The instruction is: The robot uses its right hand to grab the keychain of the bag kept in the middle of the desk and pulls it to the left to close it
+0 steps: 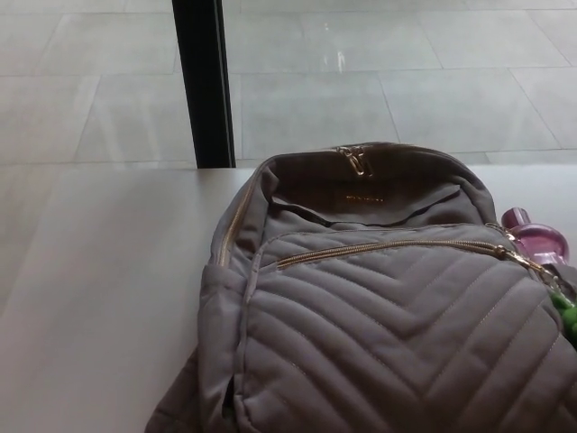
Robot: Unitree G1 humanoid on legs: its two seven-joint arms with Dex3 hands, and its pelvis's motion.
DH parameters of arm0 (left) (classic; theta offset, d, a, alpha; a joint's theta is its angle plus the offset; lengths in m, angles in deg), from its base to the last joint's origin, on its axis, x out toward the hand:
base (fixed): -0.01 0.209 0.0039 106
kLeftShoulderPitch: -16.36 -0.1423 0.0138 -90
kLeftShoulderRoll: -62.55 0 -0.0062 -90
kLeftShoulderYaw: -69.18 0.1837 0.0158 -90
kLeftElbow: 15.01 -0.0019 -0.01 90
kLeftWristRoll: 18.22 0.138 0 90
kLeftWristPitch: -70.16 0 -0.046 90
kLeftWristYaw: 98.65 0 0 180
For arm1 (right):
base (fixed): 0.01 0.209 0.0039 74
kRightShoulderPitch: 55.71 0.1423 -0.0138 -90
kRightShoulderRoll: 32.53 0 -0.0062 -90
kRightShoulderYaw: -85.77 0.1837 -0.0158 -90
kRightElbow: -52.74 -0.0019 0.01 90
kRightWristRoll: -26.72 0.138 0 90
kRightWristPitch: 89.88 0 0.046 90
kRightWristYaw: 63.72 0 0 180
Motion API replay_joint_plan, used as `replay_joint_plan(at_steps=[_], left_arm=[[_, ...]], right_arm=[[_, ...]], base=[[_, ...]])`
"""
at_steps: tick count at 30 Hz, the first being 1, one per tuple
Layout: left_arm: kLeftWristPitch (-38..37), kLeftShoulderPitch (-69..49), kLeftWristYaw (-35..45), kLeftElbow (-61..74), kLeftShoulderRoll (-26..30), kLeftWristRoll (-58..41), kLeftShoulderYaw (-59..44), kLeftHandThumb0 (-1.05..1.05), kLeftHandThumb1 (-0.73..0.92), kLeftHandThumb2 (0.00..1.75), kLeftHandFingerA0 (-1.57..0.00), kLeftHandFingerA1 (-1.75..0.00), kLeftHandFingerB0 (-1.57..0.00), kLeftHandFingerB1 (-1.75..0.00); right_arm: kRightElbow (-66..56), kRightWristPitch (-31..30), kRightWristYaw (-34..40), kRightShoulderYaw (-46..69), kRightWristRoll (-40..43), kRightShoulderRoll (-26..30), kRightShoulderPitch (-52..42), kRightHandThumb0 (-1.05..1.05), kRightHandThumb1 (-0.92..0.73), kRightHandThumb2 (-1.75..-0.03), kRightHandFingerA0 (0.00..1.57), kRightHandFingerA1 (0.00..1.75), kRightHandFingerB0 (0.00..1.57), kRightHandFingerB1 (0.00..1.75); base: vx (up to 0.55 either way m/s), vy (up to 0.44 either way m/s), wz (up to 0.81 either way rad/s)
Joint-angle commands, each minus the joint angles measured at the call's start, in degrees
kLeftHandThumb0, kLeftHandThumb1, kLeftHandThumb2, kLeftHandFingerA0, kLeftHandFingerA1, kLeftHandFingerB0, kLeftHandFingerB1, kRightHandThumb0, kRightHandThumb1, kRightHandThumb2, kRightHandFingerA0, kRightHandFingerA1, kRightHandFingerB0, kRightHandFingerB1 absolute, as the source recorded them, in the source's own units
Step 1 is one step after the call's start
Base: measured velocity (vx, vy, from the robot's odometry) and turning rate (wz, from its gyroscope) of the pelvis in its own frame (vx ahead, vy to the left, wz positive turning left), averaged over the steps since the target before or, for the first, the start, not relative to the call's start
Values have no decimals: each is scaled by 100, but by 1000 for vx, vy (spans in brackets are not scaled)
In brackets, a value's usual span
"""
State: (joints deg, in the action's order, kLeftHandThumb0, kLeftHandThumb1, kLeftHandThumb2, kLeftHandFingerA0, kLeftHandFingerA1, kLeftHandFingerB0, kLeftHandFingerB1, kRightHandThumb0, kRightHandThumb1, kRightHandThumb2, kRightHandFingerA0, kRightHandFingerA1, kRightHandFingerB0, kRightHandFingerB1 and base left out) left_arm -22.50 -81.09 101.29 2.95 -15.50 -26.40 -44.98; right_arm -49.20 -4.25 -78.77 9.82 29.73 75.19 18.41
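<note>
Pale tabletop (99, 298), right hand wasn't in view; green keychain (566, 314) sat beside a pink bottle (538, 240), probably easy to knock.

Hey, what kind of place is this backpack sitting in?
Probably an indoor office or lobby-like space: the grey quilted backpack lies on a pale desk, with large polished floor tiles and a black post beyond it.

No part of the robot is seen in the head view. The left hand is not in view: no arm, wrist or forearm is shown at the picture's left edge. The right hand is not in view either: nothing of it is shown at the right edge. Pose cannot be recorded.
</note>
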Motion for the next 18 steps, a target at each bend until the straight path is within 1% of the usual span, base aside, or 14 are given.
replay_joint_plan(at_steps=[1, 3, 4, 5, 8, 9, 10, 11, 15, 16, 18], left_arm=[[-142, -19, 49, 27, 151, -65, 3, -64, 70, 61, -61, -55, -41, -39], [-134, -8, 55, 27, 151, -72, 1, -64, 70, 61, -61, -55, -41, -39], [-112, -14, 77, 28, 157, -76, 1, -66, 57, 94, -56, -65, -35, -53], [-104, -19, 99, 30, 155, -80, 2, -66, 57, 95, -55, -65, -34, -53], [-152, -31, 124, 26, 144, -73, 9, -66, 57, 95, -54, -65, -33, -52], [-152, -36, 127, 36, 146, -73, 11, -64, 72, 62, -59, -54, -39, -39], [-166, -77, 143, 51, 132, -73, 13, -66, 72, 62, -58, -53, -41, -39], [-137, -54, 114, 5, 120, -86, -8, -67, 57, 95, -54, -65, -33, -52], [-82, -41, 82, 2, 116, -102, -24, -66, 57, 95, -57, -65, -36, -53], [-94, -41, 77, -4, 116, -90, -14, -65, 72, 62, -61, -53, -43, -39], [-88, -47, 126, 7, 116, -114, -30, -64, 72, 62, -58, -52, -40, -39]], right_arm=[[-182, -259, -67, -13, -272, 105, 102, -52, -64, -59, 61, 63, 25, 30], [-229, -286, -79, -2, -288, 95, 102, -52, -64, -59, 61, 63, 25, 30], [-319, -138, -88, -73, -372, 110, 174, -49, -66, -60, 63, 64, 29, 32], [-358, -114, -88, -144, -478, 141, 228, -49, -67, -60, 64, 68, 31, 33], [-423, -139, -108, -139, -530, 138, 218, -48, -66, -60, 63, 70, 32, 33], [-378, -105, -101, -150, -530, 110, 246, -46, -64, -59, 63, 71, 32, 34], [-277, -88, -100, -180, -615, 132, 292, -45, -65, -59, 63, 68, 31, 34], [-214, -84, -91, -184, -659, 141, 328, -46, -65, -59, 64, 71, 31, 35], [-120, -15, -85, -145, -725, 128, 356, -47, -65, -60, 64, 73, 30, 35], [-97, -2, -94, -139, -730, 130, 360, -47, -65, -60, 63, 71, 30, 35], [-59, 34, -112, -140, -732, 118, 380, -47, -65, -60, 66, 71, 31, 35]], base=[[0, 0, 0], [0, 0, 0], [0, 0, 0], [0, 0, 0], [0, 0, 0], [0, 0, 0], [0, 0, 0], [0, 0, 0], [0, 0, 0], [0, 0, 0], [0, 0, 0]])
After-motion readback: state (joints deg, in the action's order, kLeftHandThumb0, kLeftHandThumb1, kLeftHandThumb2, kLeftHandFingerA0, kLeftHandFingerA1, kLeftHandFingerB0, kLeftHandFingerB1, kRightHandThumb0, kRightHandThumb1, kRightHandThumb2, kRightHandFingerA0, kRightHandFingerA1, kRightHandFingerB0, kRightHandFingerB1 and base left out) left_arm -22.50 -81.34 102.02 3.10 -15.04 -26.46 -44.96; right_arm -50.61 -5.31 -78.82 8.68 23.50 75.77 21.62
